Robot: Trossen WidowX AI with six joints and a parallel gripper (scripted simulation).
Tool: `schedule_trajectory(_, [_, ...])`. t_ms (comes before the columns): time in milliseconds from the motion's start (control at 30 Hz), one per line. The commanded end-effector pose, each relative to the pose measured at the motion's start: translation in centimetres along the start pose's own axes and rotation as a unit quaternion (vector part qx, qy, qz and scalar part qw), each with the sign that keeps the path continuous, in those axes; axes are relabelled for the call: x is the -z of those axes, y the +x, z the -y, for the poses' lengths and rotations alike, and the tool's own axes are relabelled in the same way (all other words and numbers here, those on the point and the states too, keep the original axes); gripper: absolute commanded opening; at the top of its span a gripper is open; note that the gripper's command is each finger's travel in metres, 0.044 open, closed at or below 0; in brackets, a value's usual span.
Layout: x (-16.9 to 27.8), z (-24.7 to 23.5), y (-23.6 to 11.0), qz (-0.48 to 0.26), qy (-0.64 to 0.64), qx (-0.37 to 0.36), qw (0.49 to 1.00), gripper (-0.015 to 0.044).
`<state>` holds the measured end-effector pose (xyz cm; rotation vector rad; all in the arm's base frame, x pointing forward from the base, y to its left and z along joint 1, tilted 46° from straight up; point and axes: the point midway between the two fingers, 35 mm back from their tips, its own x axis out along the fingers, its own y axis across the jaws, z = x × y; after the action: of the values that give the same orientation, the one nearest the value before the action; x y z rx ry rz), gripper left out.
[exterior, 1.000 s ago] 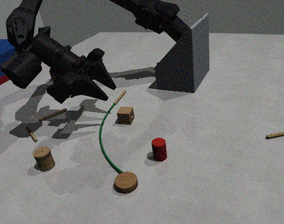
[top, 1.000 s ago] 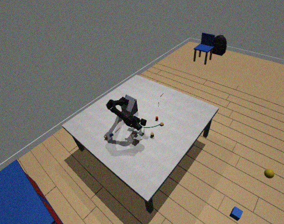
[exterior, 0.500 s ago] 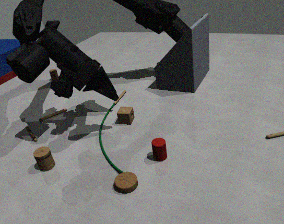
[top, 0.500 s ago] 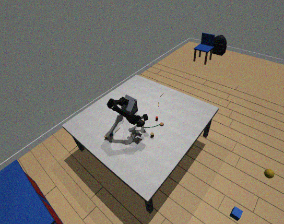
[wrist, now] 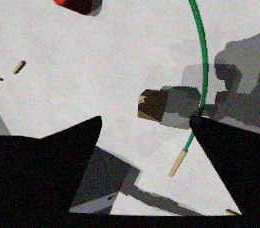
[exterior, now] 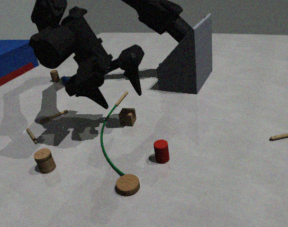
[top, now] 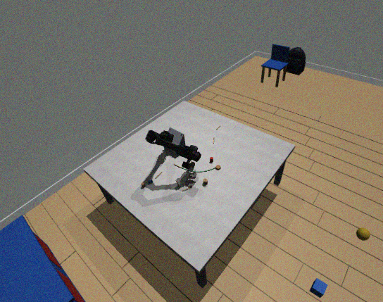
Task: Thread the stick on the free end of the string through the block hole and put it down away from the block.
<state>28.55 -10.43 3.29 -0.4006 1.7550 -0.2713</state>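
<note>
Two fingers spread wide on gripper [exterior: 122,99], empty above stick [exterior: 122,98]: could nudge block [exterior: 127,117] or miss stick descending.

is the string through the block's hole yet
No. The green string curves beside the block, and its stick lies apart from the hole.
</note>
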Motion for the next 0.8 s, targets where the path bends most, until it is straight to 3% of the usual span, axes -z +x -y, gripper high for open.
schedule_trajectory(0, [0.4,-1.51,0.26,-0.062,-0.473,0.164,0.863,0.044])
schedule_trajectory(100, [0.4,-1.63,0.18,-0.074,-0.519,0.175,0.834,0.044])
schedule_trajectory(767, [0.4,-1.63,0.18,-0.074,-0.519,0.175,0.834,0.044])
